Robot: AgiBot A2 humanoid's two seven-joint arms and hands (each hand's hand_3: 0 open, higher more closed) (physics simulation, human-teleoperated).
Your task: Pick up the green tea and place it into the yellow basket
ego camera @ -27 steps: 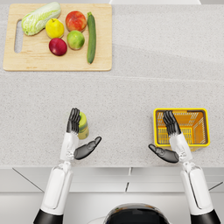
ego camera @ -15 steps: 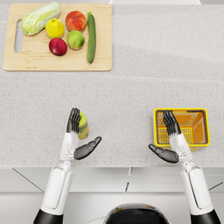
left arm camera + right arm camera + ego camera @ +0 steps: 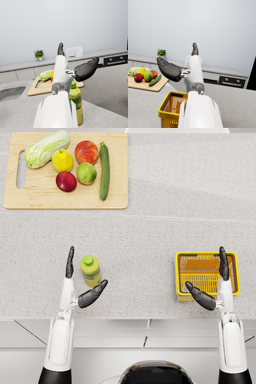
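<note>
- We see the green tea [image 3: 90, 270] upright on the counter [image 3: 150, 238], between our left hand [image 3: 80, 285] fingers and thumb, untouched.
- Left hand spread, empty.
- Right hand [image 3: 212, 285] spread, empty, over the yellow basket [image 3: 206, 255] at 3 o'clock of the bottle.

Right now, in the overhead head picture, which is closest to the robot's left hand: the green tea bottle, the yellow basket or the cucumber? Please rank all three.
Measured from the left hand:
1. Green tea bottle, standing right beside it, between the fingers and thumb.
2. Cucumber, farther back on the cutting board.
3. Yellow basket, across the counter, under the right hand.
</note>
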